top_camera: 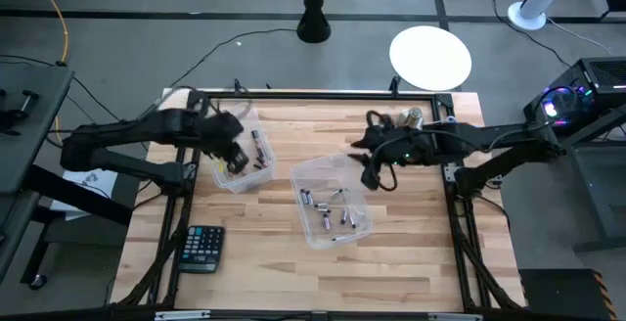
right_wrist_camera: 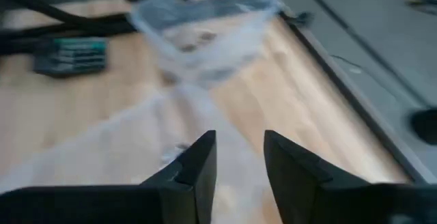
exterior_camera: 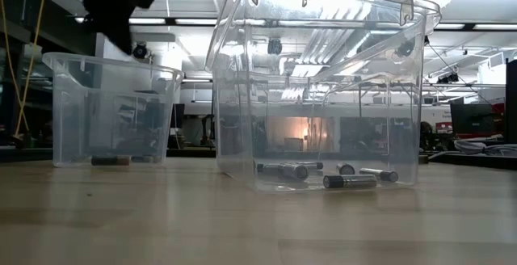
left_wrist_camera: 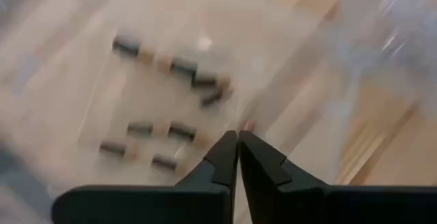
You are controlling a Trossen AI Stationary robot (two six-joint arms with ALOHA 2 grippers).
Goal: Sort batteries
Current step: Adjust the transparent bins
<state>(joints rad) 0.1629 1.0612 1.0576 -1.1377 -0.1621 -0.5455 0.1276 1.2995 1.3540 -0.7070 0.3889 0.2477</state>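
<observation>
High view: left hand [top_camera: 232,155] closed over bin [top_camera: 256,169] of batteries [top_camera: 261,151].

You see the desk [top_camera: 411,262] evenly and brightly lit from above, with only soft shadows under the arms. In the low view, ceiling strip lights glare through the clear bin [exterior_camera: 323,87], and the near desk surface is soft. Both wrist views are heavily smeared by motion blur: the batteries [left_wrist_camera: 171,67] look streaked, while each pincer's dark fingers [right_wrist_camera: 198,166] stay fairly crisp
</observation>
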